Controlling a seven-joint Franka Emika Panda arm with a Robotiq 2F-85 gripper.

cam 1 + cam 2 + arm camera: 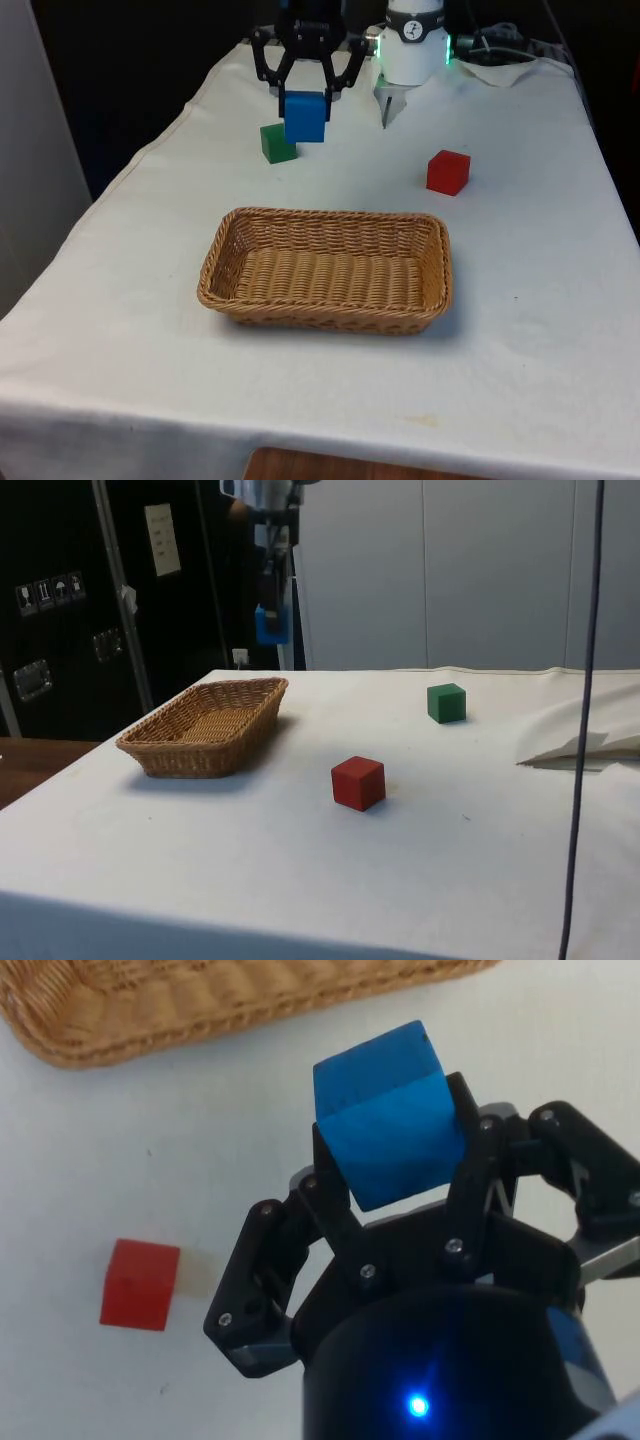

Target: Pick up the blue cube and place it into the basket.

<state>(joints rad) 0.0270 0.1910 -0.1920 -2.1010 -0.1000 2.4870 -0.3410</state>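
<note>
Gripper (pixel 306 95) holds the blue cube (pixel 305 116) in the air.

In the front view the cube hangs in the upper middle of the frame, clamped between the two fingers, above the cloth and just beside the green cube (pixel 277 143). The basket (pixel 232 290) sits in the frame's centre, apart from the gripper. The red cube (pixel 447 172) lies at the right of centre.

The blue cube (pixel 305 117) hides part of the green cube (pixel 277 144); the basket (pixel 150 1010) is cut off in the wrist view.
</note>
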